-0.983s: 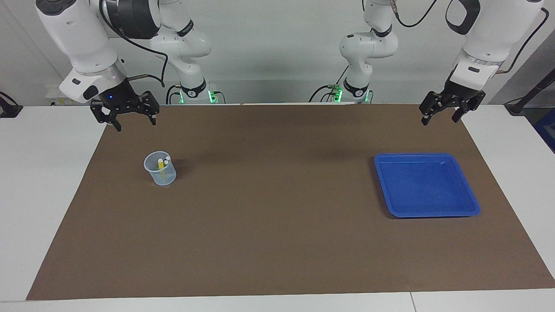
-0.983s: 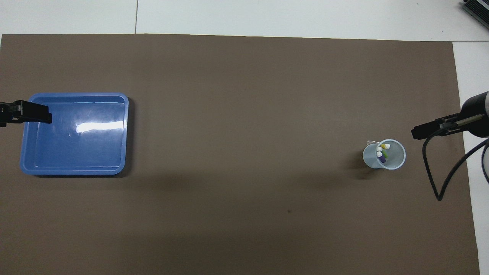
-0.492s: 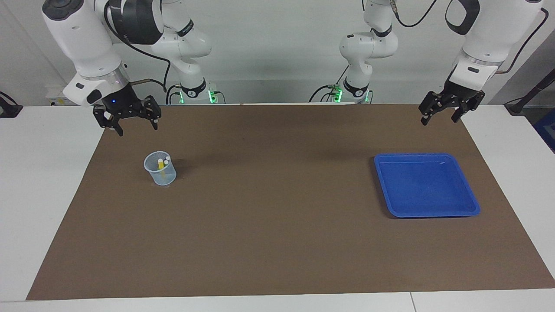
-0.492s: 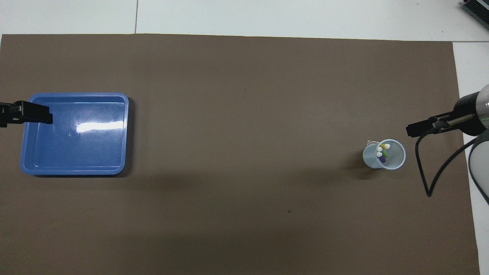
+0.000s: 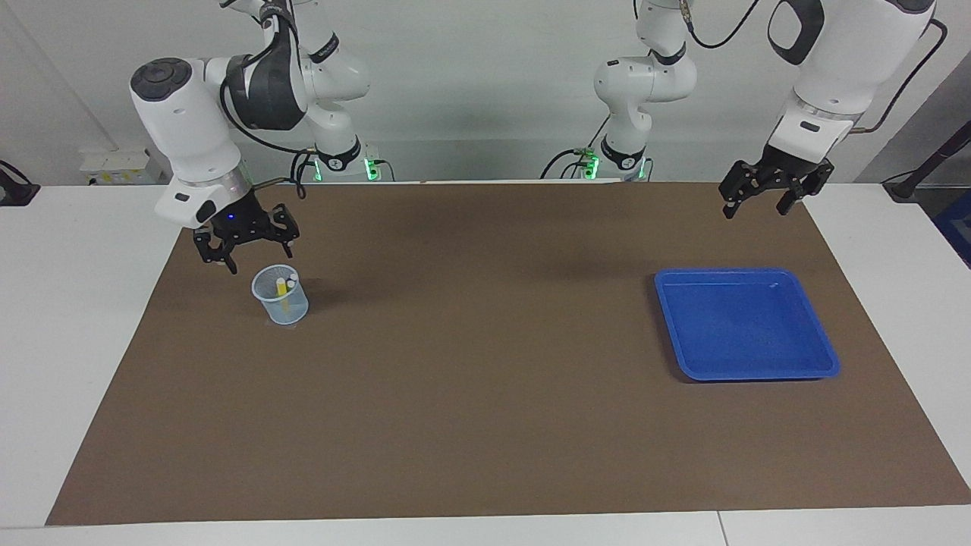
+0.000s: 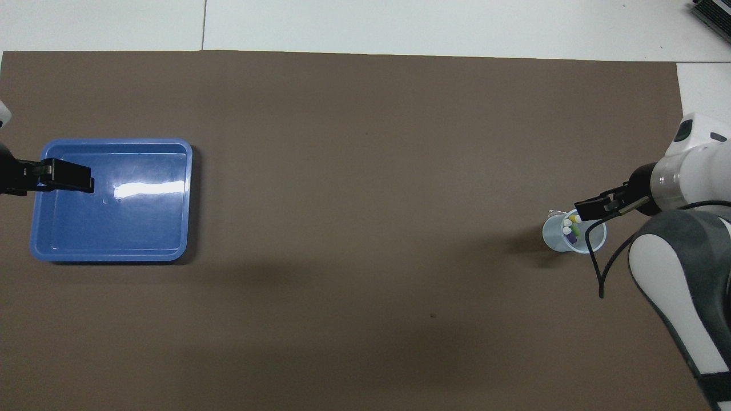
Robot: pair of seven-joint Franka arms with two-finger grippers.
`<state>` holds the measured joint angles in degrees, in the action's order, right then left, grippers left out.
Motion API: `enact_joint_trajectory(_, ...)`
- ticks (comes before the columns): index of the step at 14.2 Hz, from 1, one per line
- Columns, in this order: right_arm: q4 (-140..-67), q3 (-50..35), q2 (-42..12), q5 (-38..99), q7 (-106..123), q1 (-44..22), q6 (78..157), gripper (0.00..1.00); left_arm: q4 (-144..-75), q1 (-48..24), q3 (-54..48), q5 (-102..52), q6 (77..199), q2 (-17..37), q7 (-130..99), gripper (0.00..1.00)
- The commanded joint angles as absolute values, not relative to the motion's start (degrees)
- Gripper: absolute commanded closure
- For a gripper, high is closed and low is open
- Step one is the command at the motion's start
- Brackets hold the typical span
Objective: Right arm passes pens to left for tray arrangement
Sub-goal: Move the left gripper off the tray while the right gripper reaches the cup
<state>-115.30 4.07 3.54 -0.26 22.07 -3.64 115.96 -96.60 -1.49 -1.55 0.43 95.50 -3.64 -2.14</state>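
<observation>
While pens stand in cup, right gripper gapes above; left gripper unclenched, empty.

Three pens, apparently upright in cup; blue tray bare.

This is a robotics lab. Two white jointed arms stand bolted at one long edge of a plain white table, green status lights glowing at their bases and black cables looping off them. A brown mat covers the middle of the table, leaving wide white sides (no household clutter anywhere), and the wall is bare and pale grey.
</observation>
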Motion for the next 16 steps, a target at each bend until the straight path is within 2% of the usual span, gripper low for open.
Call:
enact_joint_trajectory(1,-118.21,3.87,3.8,-0.44,25.13,-2.9,118.47,0.0,-99.22,-2.02,-1.05,-0.18,94.92,-5.54,-1.76,0.0)
enact_joint_trajectory(7,-118.39,3.87,-1.22,-0.35,26.37,-2.11,118.12,0.0,-100.63,-1.94,-1.14,-2.01,93.43,-6.5,-1.49,0.0)
enact_joint_trajectory(9,-118.56,3.87,-2.19,-0.26,26.54,-2.02,118.39,0.06,-100.99,-1.41,-1.06,-7.96,92.38,-6.68,-2.02,0.0)
enact_joint_trajectory(11,-118.56,3.87,-2.2,-0.26,27.15,-1.93,118.13,0.22,-101.95,-1.58,-0.97,-11.24,91.85,-7.38,-5.34,0.0)
enact_joint_trajectory(12,-118.56,3.87,-2.2,-0.26,27.25,-1.93,117.95,0.34,-102.56,-1.93,-1.05,-11.51,92.02,-7.64,-7.01,0.0)
enact_joint_trajectory(15,-118.56,3.87,-2.46,0.17,26.98,-1.85,118.04,0.37,-106.07,-2.11,-1.05,-17.64,93.07,-9.4,-12.37,0.0)
enact_joint_trajectory(16,-118.56,3.87,-2.46,0.26,26.98,-1.85,117.86,0.41,-107.48,-2.11,-1.05,-20.62,94.64,-10.19,-14.57,0.0)
